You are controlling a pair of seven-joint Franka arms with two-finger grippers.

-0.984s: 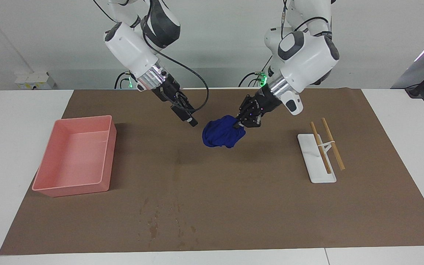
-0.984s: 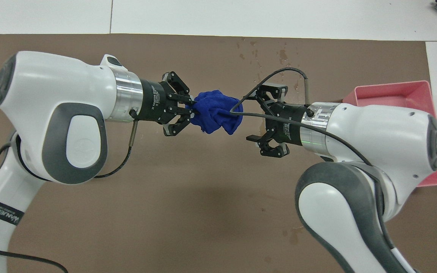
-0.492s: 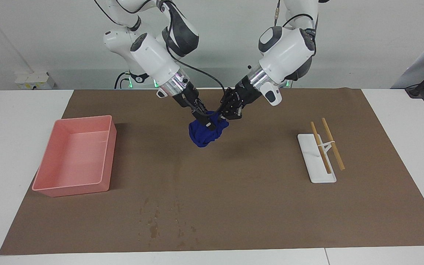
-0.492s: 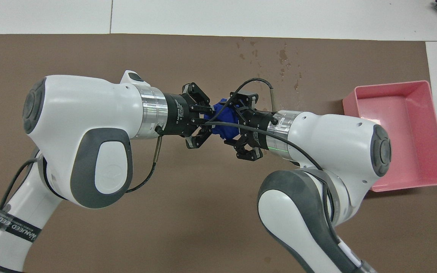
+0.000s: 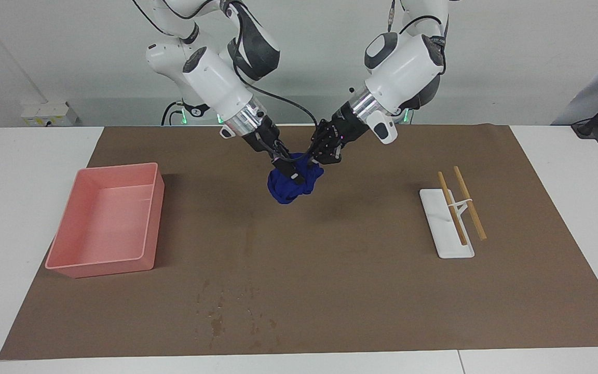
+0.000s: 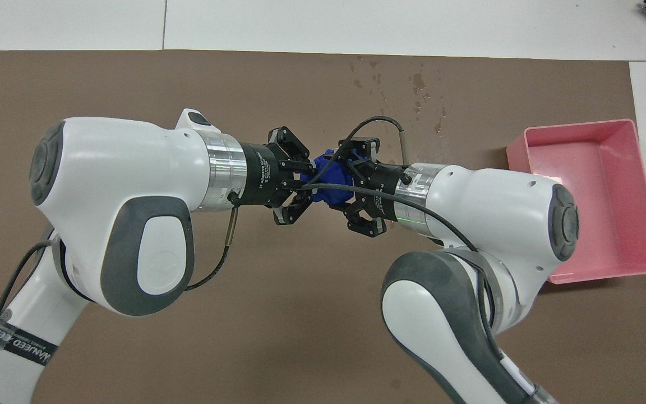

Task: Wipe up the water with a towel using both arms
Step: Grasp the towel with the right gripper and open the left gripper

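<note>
Both arms meet over the middle of the brown mat (image 5: 382,291), each gripper on the same bunched blue towel (image 5: 291,187), which hangs clear of the mat between them. Left gripper (image 5: 315,158), coming from the left arm's end of the table, is clamped tight on the upper edge of the towel; its fingertips meet in the cloth. Right gripper (image 5: 289,171) has its fingers buried in the towel on the side toward the right arm; its fingers sit against the cloth but I cannot tell whether they are fully pinched. Overhead view agrees: left gripper (image 6: 300,184) and right gripper (image 6: 344,182) point at each other with only a small blue patch of towel (image 6: 328,188) showing between them. Judgement: a handover, so the right gripper can take the towel from the left. The water (image 5: 249,236) reads as a faint darker streak on the mat, farther from the robots than the towel; small dark spots lie farther still. Wiping not yet begun. Pink bin (image 5: 104,221) sits toward the right arm's end, a white tray with chopsticks (image 5: 454,218) toward the left arm's end; both well apart from the towel. Risk: a shallow right-side pinch could slip when the left gripper lets go.
</note>
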